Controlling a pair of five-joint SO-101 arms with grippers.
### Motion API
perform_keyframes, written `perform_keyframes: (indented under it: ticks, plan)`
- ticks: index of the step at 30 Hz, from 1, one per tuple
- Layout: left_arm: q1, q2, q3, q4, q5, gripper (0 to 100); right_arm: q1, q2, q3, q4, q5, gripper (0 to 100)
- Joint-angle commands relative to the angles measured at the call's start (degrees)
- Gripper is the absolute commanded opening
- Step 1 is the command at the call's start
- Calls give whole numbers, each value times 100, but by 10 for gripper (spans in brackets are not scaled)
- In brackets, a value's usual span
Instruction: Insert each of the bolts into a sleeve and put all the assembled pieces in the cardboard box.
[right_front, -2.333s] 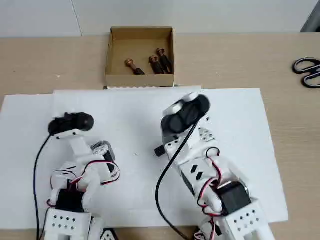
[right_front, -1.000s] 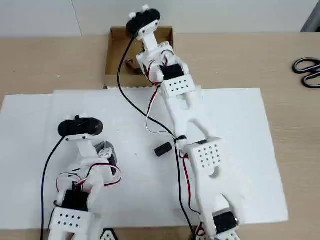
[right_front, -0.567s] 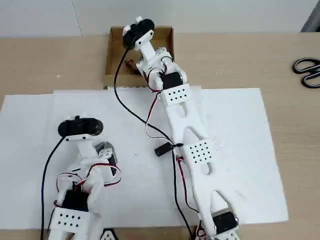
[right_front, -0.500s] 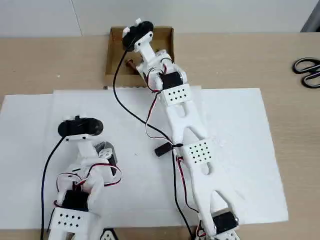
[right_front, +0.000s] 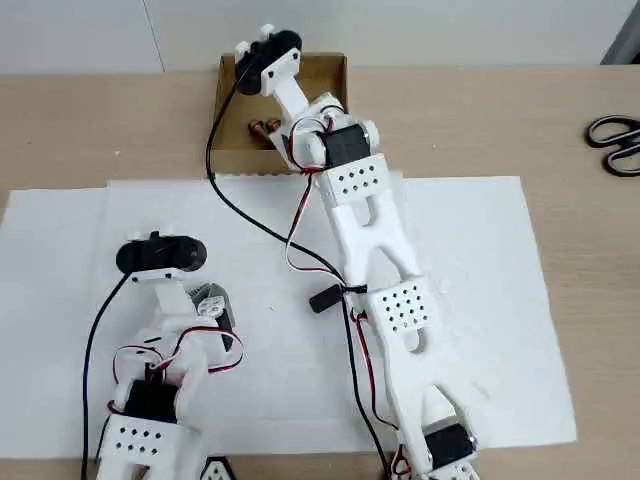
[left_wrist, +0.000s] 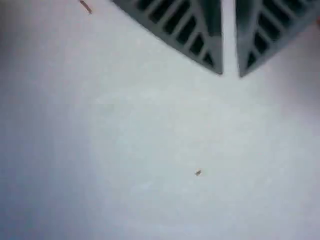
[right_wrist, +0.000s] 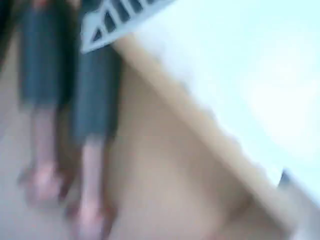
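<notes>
The cardboard box (right_front: 228, 110) stands past the far edge of the white paper. My right arm stretches across the paper, and the right gripper (right_front: 272, 88) hangs over the box's left half. A copper-headed bolt (right_front: 262, 127) lies in the box beside it. The blurred right wrist view has two bolts in dark sleeves (right_wrist: 95, 115) lying side by side on the box floor (right_wrist: 165, 180). My left arm stays folded at the near left. The left gripper (left_wrist: 231, 72) is shut, empty, just above the paper (left_wrist: 150, 150).
Scissors (right_front: 612, 140) lie on the wooden table at the far right. A small black part (right_front: 322, 298) sits on the paper by the right arm's cable. The white paper (right_front: 500, 240) covers the middle of the table.
My right arm unfolded from over the paper and stretched out to the box. In the last half second its wrist swung further left over the box. The left arm barely moved.
</notes>
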Motion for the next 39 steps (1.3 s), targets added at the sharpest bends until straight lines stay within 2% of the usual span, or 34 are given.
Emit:
perform_keyframes:
  ticks: [1,6,15,19,24,29,32,36,39]
  plan:
    - [-44,-62,-22,-114,-26,5,-22,-734,-246,708,44,41]
    - [-44,-62,-22,-114,-26,5,-92,-1059,-237,1877,35,15]
    - [-44,-62,-22,-114,-26,5,-207,-1525,167,2026,-378,14]
    - [-44,-62,-22,-114,-26,5,-215,-2422,1380,2035,-607,14]
    - [-79,-62,-22,-88,-26,5,-215,-4163,3851,1991,-615,18]
    - [-484,-62,-31,-62,-62,5,-215,-5560,5873,1965,-598,18]
    - [-519,-62,-31,-44,-114,5,-207,-6035,6760,1965,-220,18]
    - [-527,-62,-40,-35,-668,5,-180,-6475,7727,1965,941,17]
    - [-527,-62,-40,-35,-738,5,-163,-6738,8378,1965,1758,18]
